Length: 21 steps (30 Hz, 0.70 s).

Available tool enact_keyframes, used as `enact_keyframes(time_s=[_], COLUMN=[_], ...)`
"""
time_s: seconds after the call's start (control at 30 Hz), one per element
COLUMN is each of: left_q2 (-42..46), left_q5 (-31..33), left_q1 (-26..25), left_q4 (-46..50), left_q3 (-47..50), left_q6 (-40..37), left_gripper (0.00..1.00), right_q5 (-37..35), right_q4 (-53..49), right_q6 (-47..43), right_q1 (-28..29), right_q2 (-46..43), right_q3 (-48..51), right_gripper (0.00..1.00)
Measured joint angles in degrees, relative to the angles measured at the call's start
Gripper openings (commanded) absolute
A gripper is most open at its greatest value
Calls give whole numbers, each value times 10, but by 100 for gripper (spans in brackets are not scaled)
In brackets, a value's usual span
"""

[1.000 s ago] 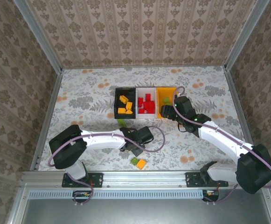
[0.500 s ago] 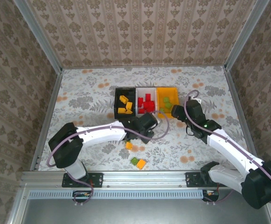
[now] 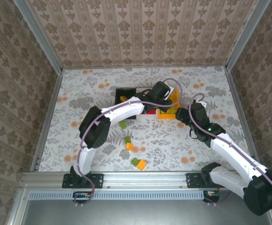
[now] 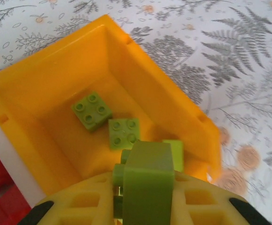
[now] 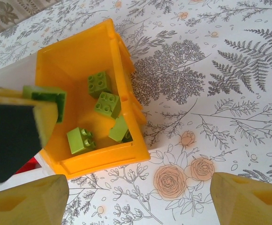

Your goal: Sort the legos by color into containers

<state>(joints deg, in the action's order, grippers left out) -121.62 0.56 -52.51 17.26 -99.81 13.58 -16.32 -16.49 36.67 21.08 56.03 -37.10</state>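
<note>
Now, with the small green plastic brick [image 4: 147, 183] clenched in the left jaws directly above the orange-yellow open-top plastic bin [image 4: 140, 79], best to release low and centred. Aim toward 12 o'clock in the left wrist view, at the three green bricks [image 4: 91, 109] lying on the bin floor, well inside the walls. Steer clear of the white bin wall [image 4: 16, 164] at 9 o'clock, with red pieces just beyond it. Open the jaws fully, then lift straight up, so as not to flick the brick out or nudge the light bin. Mind the right jaws, spread wide and empty, near the bin's 4 o'clock corner in the top view. Probably next: the loose small bricks [image 3: 127, 139] on the flowered table [image 3: 79, 108], toward 7 o'clock of the bins.
</note>
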Motion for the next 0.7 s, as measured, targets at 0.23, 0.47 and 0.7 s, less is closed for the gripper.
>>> enact_keyframes(time_s=[0.23, 0.47, 0.7], left_q2=[-24, 119, 385], left_q5=[-9, -28, -11], left_q1=[17, 36, 53], left_q4=[9, -42, -80], left_q3=[-51, 90, 284], left_q6=[24, 68, 95], left_gripper=[67, 99, 100], right_q5=[16, 63, 125], right_q4=[-11, -16, -23], right_q6=[-5, -44, -102], right_q1=[-2, 41, 231], right_q2=[-10, -4, 78], right_q3=[0, 11, 6], right_gripper=[81, 81, 82])
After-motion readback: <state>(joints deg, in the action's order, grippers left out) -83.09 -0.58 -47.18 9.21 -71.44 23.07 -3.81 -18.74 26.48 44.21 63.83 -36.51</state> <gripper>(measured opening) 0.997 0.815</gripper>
